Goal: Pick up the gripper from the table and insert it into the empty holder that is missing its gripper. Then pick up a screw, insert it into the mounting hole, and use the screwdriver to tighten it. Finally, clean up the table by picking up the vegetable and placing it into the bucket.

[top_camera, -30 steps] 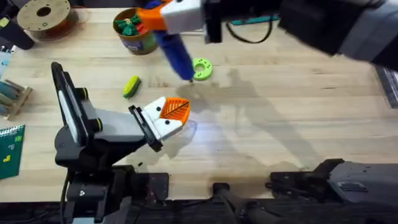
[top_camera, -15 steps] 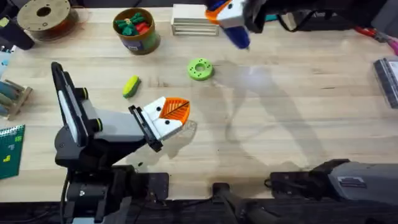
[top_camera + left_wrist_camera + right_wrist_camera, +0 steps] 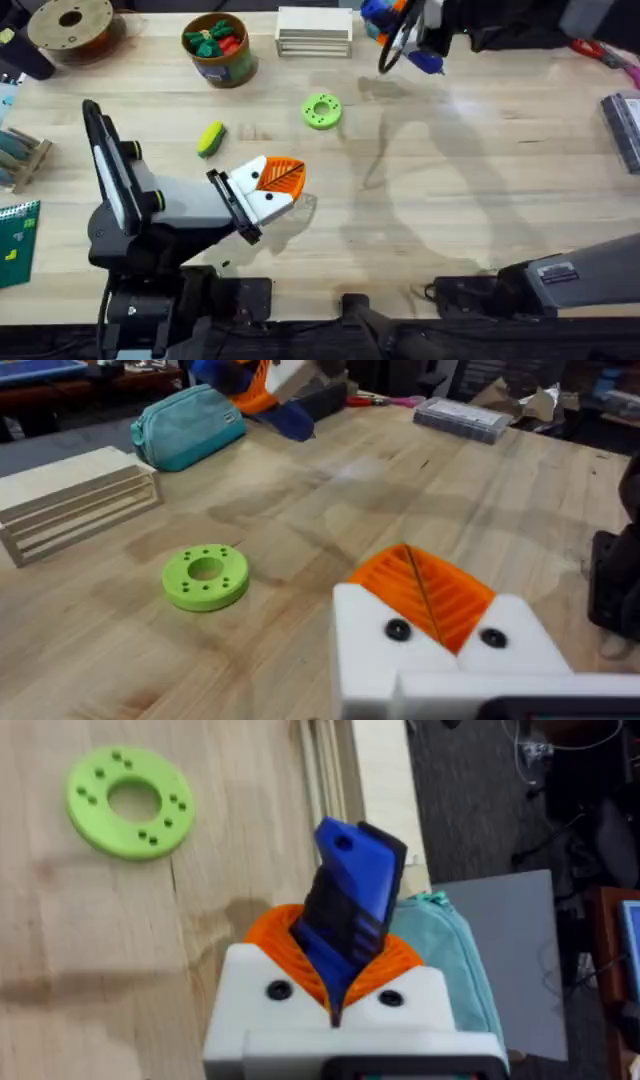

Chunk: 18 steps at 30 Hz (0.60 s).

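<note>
My right gripper [image 3: 398,25] is high over the table's far edge, shut on the blue screwdriver [image 3: 424,62]. In the right wrist view the screwdriver [image 3: 355,890] stands between the orange fingers [image 3: 275,935]. My left gripper [image 3: 272,182] rests low at the centre left, its orange fingers [image 3: 425,595] shut together with nothing in them. The yellow vegetable [image 3: 210,138] lies on the table just beyond it. The olive bucket [image 3: 218,62] stands at the back left with red and green toy pieces inside. The loose gripper piece, an empty holder and the screw are out of view.
A flat green ring disc [image 3: 322,110] lies mid-table. A white slatted rack [image 3: 314,32] sits at the far edge, with a teal pouch [image 3: 188,425] beside it. A filament spool [image 3: 70,25] is at the far left. A grey case [image 3: 625,125] is at the right edge.
The right arm has carried the screwdriver up from over the green disc and away to the far edge. The left arm has not moved.
</note>
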Available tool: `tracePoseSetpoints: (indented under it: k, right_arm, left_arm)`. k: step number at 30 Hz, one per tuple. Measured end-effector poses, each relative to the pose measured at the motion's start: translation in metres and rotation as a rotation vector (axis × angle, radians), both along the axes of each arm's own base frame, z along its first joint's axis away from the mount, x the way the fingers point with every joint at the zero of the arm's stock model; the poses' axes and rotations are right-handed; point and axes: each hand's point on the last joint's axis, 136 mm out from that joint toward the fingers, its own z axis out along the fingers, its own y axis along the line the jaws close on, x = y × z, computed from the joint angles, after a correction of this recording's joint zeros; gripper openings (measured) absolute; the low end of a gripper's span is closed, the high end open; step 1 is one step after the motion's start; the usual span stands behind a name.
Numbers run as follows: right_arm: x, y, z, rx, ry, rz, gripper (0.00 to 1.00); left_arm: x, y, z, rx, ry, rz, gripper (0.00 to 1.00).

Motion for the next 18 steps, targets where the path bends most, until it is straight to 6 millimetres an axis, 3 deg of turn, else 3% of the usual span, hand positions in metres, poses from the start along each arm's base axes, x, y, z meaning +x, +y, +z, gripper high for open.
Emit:
tracePoseSetpoints:
  k: [9,18]
  right_arm:
    - [0.017,-0.022,-0.061,-0.212,0.028,-0.013,0.007]
    - [0.021,-0.037,-0.117,-0.377,0.074,0.03,0.007]
  left_arm:
    - [0.0,0.0,0.0,0.0,0.0,0.0,0.005]
    - [0.0,0.0,0.0,0.0,0.0,0.0,0.005]
